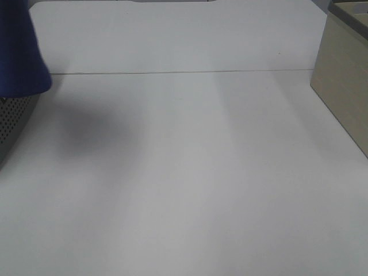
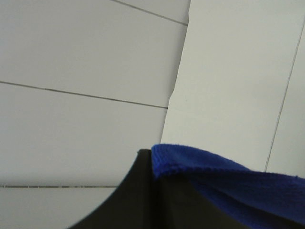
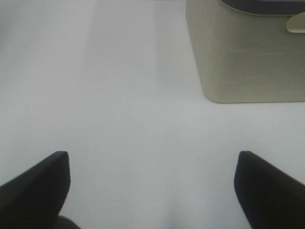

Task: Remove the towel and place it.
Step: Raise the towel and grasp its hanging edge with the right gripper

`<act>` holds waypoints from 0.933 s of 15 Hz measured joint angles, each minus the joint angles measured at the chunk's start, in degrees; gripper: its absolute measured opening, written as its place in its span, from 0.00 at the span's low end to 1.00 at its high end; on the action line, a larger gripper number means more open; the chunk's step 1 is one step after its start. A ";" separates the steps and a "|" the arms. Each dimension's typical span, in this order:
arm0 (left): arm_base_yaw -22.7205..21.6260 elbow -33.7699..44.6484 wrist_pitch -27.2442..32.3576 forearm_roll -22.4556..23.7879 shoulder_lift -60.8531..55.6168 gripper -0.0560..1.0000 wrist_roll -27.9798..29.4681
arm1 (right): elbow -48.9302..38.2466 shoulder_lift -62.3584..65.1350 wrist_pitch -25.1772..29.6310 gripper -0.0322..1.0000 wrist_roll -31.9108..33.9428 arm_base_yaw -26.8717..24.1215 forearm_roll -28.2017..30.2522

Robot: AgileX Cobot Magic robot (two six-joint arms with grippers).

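- The towel (image 1: 20, 52) hangs at left — long axis vertical, hem down — pinched in the left gripper (image 2: 155, 164).
- The right gripper (image 3: 152, 191) gapes wide (holding nothing) over the table (image 1: 190, 172).

The towel (image 1: 20, 52) in the upper left of the high view is deep blue, all one colour. Below it, at the left edge, a box (image 1: 10, 123) is grey with rows of tiny dark dots. The table (image 1: 190, 184) is white with one thin dark line across it. At the right edge a bin (image 1: 345, 86) is plain pale beige. The left gripper (image 2: 152, 200) is black, and the panels (image 2: 81, 52) behind it are white with thin grey lines. The right gripper (image 3: 152, 179) has black fingers (image 3: 40, 183).
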State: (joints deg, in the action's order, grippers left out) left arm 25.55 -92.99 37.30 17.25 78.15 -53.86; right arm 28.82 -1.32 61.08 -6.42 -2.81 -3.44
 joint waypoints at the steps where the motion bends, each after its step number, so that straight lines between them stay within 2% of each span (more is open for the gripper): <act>1: 1.83 0.00 -0.86 0.00 0.00 0.05 0.11 | 0.06 -1.89 -0.06 0.91 0.00 0.00 -1.26; 3: 5.39 0.00 -2.52 0.06 0.00 0.05 1.09 | 0.97 -6.76 -3.84 0.91 -2.81 0.00 -8.14; 5: 8.77 0.00 -4.35 0.06 0.00 0.05 1.83 | 1.15 -12.66 -11.17 0.91 -12.26 0.00 -19.42; 7: 11.17 0.00 -5.73 -0.52 0.11 0.05 1.89 | 1.15 -18.56 -15.36 0.91 -22.46 0.00 -31.91; 8: 11.75 0.00 -5.73 -0.74 0.17 0.05 1.89 | 1.15 -20.17 -15.58 0.91 -25.21 0.00 -34.72; 9: 13.75 0.00 -5.79 -1.55 0.97 0.05 1.95 | 1.15 -26.07 -15.81 0.91 -33.40 0.00 -44.52; 10: 14.50 0.00 -5.79 -2.01 1.38 0.05 1.95 | 1.15 -29.11 -16.16 0.91 -36.27 0.00 -49.33; 12: 15.58 0.00 -5.79 -3.67 1.78 0.05 1.95 | 1.15 -34.72 -17.02 0.90 -43.95 0.00 -56.55; 14: 16.50 0.00 -5.79 -4.70 1.95 0.05 1.95 | 1.15 -39.82 -18.45 0.90 -51.17 0.00 -60.96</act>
State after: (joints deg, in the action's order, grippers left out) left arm 42.06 -92.99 31.51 12.55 80.10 -51.91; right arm 29.97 -41.14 42.63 -57.58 -2.81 -64.40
